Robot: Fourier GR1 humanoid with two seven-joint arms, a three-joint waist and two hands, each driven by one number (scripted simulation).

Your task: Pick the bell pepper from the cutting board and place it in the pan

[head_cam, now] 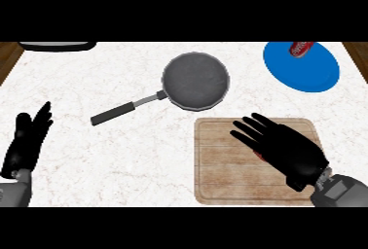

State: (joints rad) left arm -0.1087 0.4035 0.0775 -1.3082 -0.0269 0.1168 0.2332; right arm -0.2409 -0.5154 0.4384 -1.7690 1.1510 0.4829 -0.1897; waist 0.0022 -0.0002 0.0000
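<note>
The right hand lies over the middle of the wooden cutting board, palm down, its fingers spread and fairly straight, pointing up and left toward the pan. They are not curled round anything that I can make out. The bell pepper is almost wholly hidden beneath that hand; only a small reddish sliver peeks out at the palm's left edge, so it seems to sit on the board right under the palm.

The pan rests on the marble surface just beyond the board's upper left corner, handle trailing down and left. The left hand stands open and resting at the left edge. A blue plate with a red can on it sits at the upper right, well clear.

To do this step well, I would say the hand should settle low enough that thumb and fingers close around the pepper's body from opposite sides, not skate over its top. Whether the thumb is already placed, I cannot tell. Then lift straight up before swinging toward the pan, so nothing drags across the board.
</note>
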